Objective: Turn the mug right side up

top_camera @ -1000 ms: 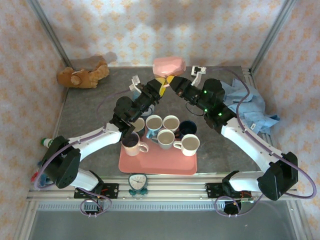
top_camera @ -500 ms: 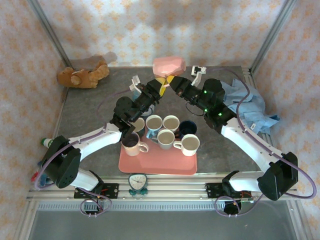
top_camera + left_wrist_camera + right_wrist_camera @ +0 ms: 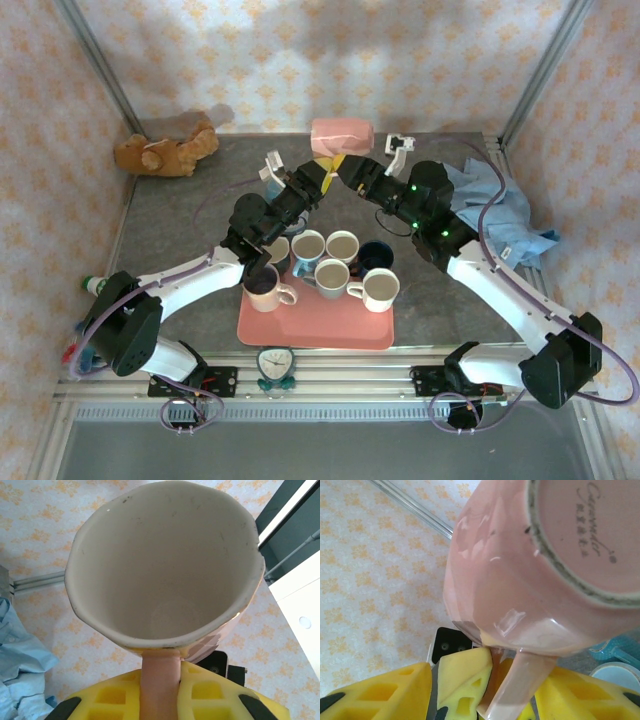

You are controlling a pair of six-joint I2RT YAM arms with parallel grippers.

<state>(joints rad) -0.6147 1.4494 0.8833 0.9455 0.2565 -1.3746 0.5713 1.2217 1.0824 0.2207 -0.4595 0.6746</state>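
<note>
Pink mug (image 3: pixel 340 133) hung on its side above the far edge of the table (image 3: pixel 180 220), its handle clenched in the left gripper (image 3: pixel 322 175). The right gripper (image 3: pixel 345 165) stood released, jaws spread wide beside it.

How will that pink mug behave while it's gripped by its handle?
Likely rigid and breakable: the pink mug looks like glazed ceramic, with a stamped base. Its glossy surface may be slippery. Held at the handle by the left gripper, its off-centre body could twist or swing.
</note>
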